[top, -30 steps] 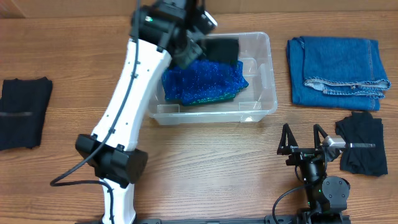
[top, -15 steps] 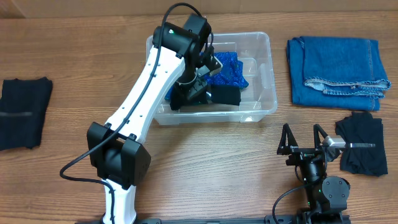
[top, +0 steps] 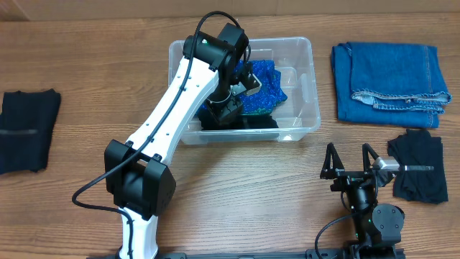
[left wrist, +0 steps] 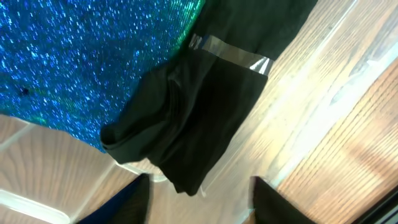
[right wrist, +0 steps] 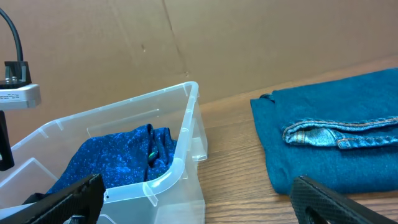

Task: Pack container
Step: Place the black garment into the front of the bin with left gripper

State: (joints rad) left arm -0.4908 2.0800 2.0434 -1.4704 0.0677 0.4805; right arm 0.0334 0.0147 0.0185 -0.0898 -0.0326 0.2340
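Observation:
The clear plastic container (top: 313, 108) stands at the table's middle back. It holds a blue sparkly garment (top: 264, 85) and a folded black garment (top: 257, 122) along its front wall. My left gripper (top: 231, 109) is down inside the container, open, just above the black garment (left wrist: 199, 112); its fingers (left wrist: 199, 202) are spread and hold nothing. The blue garment (left wrist: 87, 56) lies beside it on the container floor (left wrist: 292, 130). My right gripper (top: 350, 162) is open and empty near the front edge; in its own view (right wrist: 199, 208) it faces the container (right wrist: 181, 158).
Folded blue jeans (top: 388, 83) lie at the back right, also in the right wrist view (right wrist: 336, 137). A black cloth (top: 417, 167) lies right of the right gripper. Another black cloth (top: 29, 129) lies at the far left.
My left gripper came down from above the container's far rim with the black garment, lowered it to the front of the container and let it go.

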